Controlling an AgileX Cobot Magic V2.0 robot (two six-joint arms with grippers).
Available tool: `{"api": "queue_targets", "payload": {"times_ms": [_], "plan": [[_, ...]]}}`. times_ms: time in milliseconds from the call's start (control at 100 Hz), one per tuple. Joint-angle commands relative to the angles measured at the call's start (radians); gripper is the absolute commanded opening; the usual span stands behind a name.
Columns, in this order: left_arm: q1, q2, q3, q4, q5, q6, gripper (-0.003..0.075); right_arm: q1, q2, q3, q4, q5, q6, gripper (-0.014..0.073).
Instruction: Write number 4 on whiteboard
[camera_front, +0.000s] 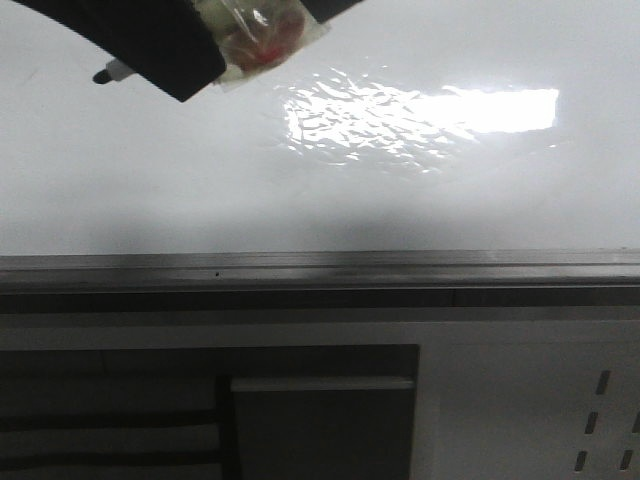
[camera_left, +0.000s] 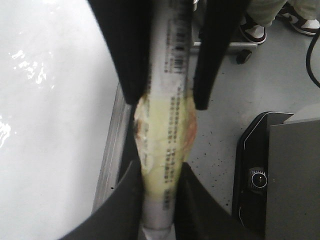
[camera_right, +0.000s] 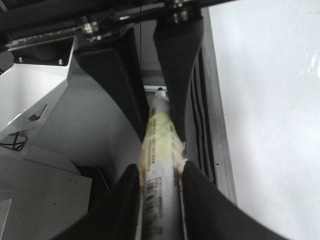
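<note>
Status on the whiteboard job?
Left gripper shut on the marker, right gripper still closing around it. Whiteboard shows no 4 yet. No obstacle visible.

Glossy white flat whiteboard (camera_front: 300, 190) bearing a rippled bright light patch at upper centre-right of the front view; grey metal frame strip (camera_front: 320, 268) along its lower edge. White cylindrical marker (camera_left: 165, 150) printed with black barcode and fine text, wrapped in yellowish tape with orange-red blotches. Black fingers (camera_left: 122, 50) of the left gripper (camera_left: 162, 100). White perforated panel (camera_front: 530, 410) with dark slots, lower right.
</note>
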Motion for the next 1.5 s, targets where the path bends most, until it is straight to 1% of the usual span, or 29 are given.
{"api": "queue_targets", "payload": {"times_ms": [0, 130, 180, 250, 320, 370, 400, 440, 470, 580, 630, 770, 820, 870, 940, 1041, 1081, 1161, 1261, 1391, 1491], "plan": [[-0.008, -0.02, -0.038, -0.027, -0.05, 0.002, -0.002, 0.0, -0.021, -0.035, 0.044, -0.014, -0.011, 0.0101], [-0.008, -0.02, -0.038, -0.025, -0.05, 0.002, -0.0016, 0.0, -0.021, -0.035, 0.044, -0.01, -0.011, 0.0], [-0.008, -0.02, -0.038, -0.025, -0.055, 0.002, 0.0007, 0.0, -0.021, -0.035, 0.044, -0.01, -0.011, -0.0029], [-0.008, -0.02, -0.038, -0.02, -0.062, 0.002, 0.0081, 0.0, -0.021, -0.035, 0.044, -0.01, -0.011, -0.0052], [-0.008, -0.022, -0.038, -0.012, -0.079, 0.002, 0.0185, 0.0, -0.021, -0.035, 0.044, -0.01, -0.011, -0.0053], [-0.008, -0.024, -0.038, -0.003, -0.103, 0.002, 0.0276, 0.0, -0.021, -0.035, 0.044, -0.012, -0.011, -0.0053], [-0.008, -0.033, -0.038, 0.005, -0.119, 0.002, 0.0312, 0.0, -0.021, -0.035, 0.039, -0.017, -0.011, -0.0053], [-0.004, -0.042, -0.038, 0.01, -0.139, 0.002, 0.0347, -0.001, -0.026, -0.035, 0.026, -0.035, 0.0, -0.0053], [-0.004, -0.055, -0.038, 0.024, -0.156, -0.004, 0.0356, -0.001, -0.031, -0.035, 0.0, -0.056, 0.031, -0.0053], [0.019, -0.109, -0.038, 0.047, -0.194, -0.053, 0.0356, -0.001, -0.07, -0.035, -0.129, -0.157, 0.172, -0.0053], [0.045, -0.137, -0.036, 0.047, -0.186, -0.088, 0.0356, -0.001, -0.095, -0.035, -0.212, -0.185, 0.27, -0.0053], [0.167, -0.219, -0.01, 0.047, -0.164, -0.194, 0.0356, -0.011, -0.169, -0.032, -0.399, -0.204, 0.529, -0.0053], [0.222, -0.251, 0.014, 0.047, -0.164, -0.226, 0.0356, -0.031, -0.189, -0.022, -0.455, -0.207, 0.657, -0.0053], [0.278, -0.28, 0.045, 0.043, -0.166, -0.258, 0.0356, -0.066, -0.204, -0.004, -0.487, -0.212, 0.753, -0.0053], [0.354, -0.32, 0.095, 0.03, -0.177, -0.3, 0.0356, -0.133, -0.225, 0.041, -0.479, -0.228, 0.834, -0.0053], [0.446, -0.377, 0.171, -0.013, -0.194, -0.302, 0.0355, -0.199, -0.254, 0.115, -0.387, -0.246, 0.851, -0.0053], [0.47, -0.402, 0.203, -0.04, -0.206, -0.302, 0.0354, -0.204, -0.263, 0.144, -0.345, -0.25, 0.851, -0.0053], [0.508, -0.44, 0.254, -0.068, -0.236, -0.302, 0.0354, -0.2, -0.278, 0.183, -0.308, -0.277, 0.849, -0.0053], [0.518, -0.468, 0.295, -0.07, -0.27, -0.302, 0.0354, -0.2, -0.276, 0.197, -0.285, -0.271, 0.849, -0.0053], [0.518, -0.47, 0.3, -0.07, -0.292, -0.302, 0.0354, -0.2, -0.276, 0.187, -0.278, -0.296, 0.849, -0.0053], [0.518, -0.47, 0.3, -0.072, -0.312, -0.302, 0.0354, -0.2, -0.259, 0.137, -0.278, -0.249, 0.849, -0.0053]]}}
